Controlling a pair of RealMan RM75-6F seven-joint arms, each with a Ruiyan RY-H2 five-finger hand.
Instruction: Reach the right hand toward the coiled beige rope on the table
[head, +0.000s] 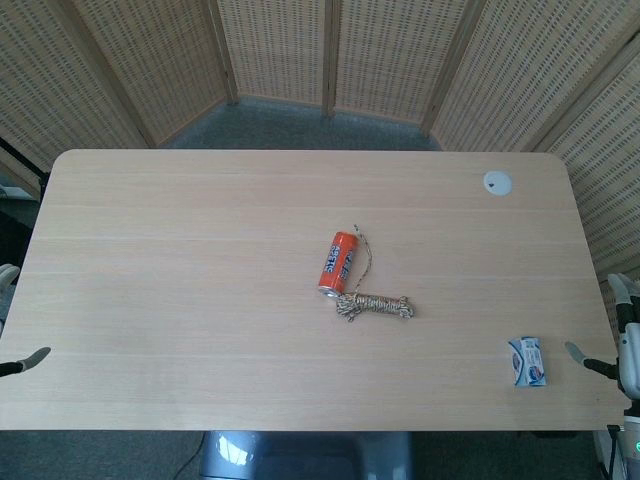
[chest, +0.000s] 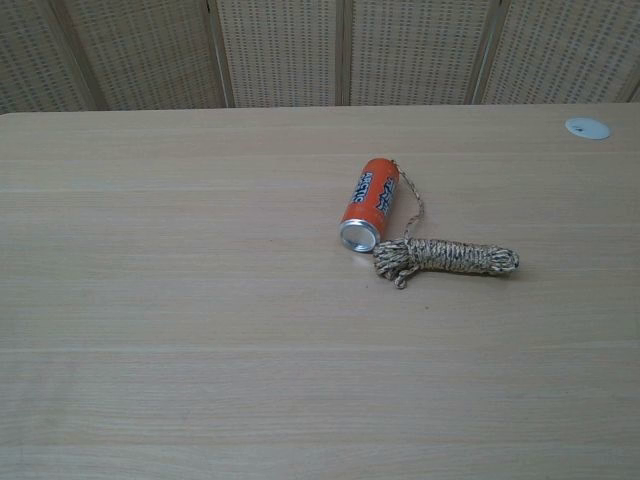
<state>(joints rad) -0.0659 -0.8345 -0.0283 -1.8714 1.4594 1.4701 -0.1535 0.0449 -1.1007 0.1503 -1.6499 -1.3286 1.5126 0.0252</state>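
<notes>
Right hand (head: 612, 345) showed only at the table's edge in the head view, open and empty; the coiled beige rope (head: 376, 305) lay well apart, touching the orange can (head: 338, 264), nearer this hand. Chest view: rope (chest: 447, 257) lengthwise across.

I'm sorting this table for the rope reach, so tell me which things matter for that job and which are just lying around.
Part of the job:
coiled beige rope, mid-table, its loose tail running up past the can
right hand, only partly visible at the table's edge, far from the rope

Just lying about:
orange can on its side, beside the rope
small blue and white box
white disc
</notes>
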